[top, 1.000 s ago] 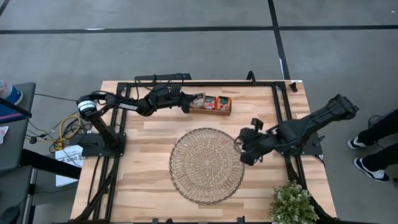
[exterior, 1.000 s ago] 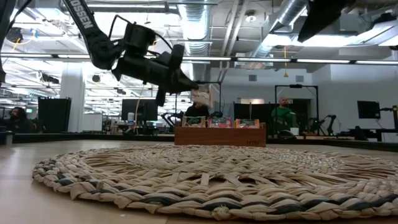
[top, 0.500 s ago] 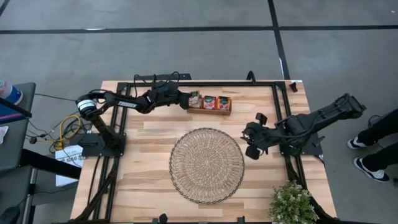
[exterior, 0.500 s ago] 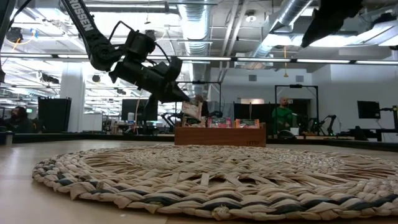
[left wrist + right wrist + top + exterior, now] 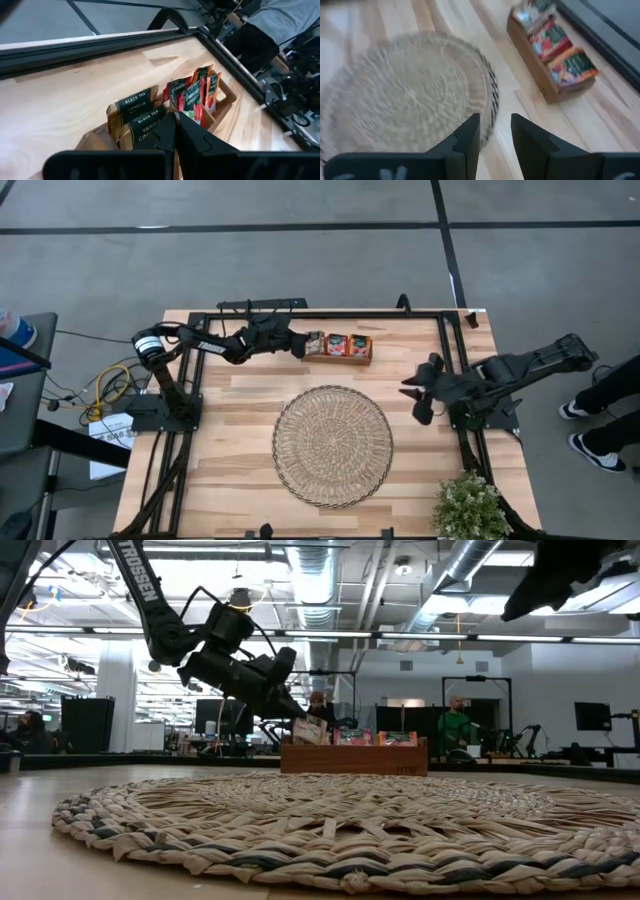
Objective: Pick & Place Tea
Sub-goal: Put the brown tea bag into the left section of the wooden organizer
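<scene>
Left wrist view: gripper (image 5: 176, 131) overlapping cream tea (image 5: 137, 117).

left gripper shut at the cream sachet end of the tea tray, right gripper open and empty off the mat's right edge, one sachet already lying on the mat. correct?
Not quite: the woven mat has no sachet on it, as the high view shows. The rest holds: the left gripper is shut at the cream sachets end of the tray, and the right gripper is open and empty off the mat's right edge.

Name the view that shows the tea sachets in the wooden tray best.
Left wrist view: the tea sachets stand close, labels readable. Right wrist view blurs them; high view shows small patches; low view only their tops.
</scene>
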### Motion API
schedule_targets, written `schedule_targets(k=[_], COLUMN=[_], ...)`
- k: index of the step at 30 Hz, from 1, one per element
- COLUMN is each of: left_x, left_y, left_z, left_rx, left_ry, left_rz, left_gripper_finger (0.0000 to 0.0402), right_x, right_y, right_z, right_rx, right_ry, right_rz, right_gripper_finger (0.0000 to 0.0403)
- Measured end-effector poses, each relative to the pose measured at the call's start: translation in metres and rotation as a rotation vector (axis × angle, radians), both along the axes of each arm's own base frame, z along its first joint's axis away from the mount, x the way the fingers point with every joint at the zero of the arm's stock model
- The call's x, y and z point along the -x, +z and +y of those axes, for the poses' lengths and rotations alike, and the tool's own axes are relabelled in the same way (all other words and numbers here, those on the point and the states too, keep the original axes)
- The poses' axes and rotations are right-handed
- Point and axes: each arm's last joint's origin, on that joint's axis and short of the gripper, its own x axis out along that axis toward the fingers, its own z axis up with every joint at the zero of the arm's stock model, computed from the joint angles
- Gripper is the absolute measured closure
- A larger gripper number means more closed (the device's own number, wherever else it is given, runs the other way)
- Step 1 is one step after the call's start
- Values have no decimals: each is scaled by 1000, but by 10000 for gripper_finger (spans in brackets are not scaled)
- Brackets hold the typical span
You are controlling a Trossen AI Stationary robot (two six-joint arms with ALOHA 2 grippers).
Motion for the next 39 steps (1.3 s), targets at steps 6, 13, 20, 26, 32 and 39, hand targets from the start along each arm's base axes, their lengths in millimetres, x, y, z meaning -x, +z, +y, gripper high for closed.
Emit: schedule_targets(k=[6,13,20,26,32,39], left_x=[0,0,0,0,0,0], left_y=[-1,1,2,1,1,1], left_z=[0,1,1,1,1,1], left_rx=[-30,-112,-170,-185,-173,-205], left_ry=[-10,-4,-19,-24,-17,-21], left_rz=[21,45,62,70,72,91], left_gripper_finger=[402,402,402,402,402,401], right_x=[24,32,31,34,39,39], right_y=[3,-5,-7,-5,1,1], right_z=[-8,-11,-11,-12,-13,-13], right_rx=[-62,-82,-53,-63,-84,-86], right_ry=[-5,-6,14,12,8,8], right_rz=[-173,-230,-212,-237,-297,-303], right_gripper_finger=[300,300,300,300,300,300])
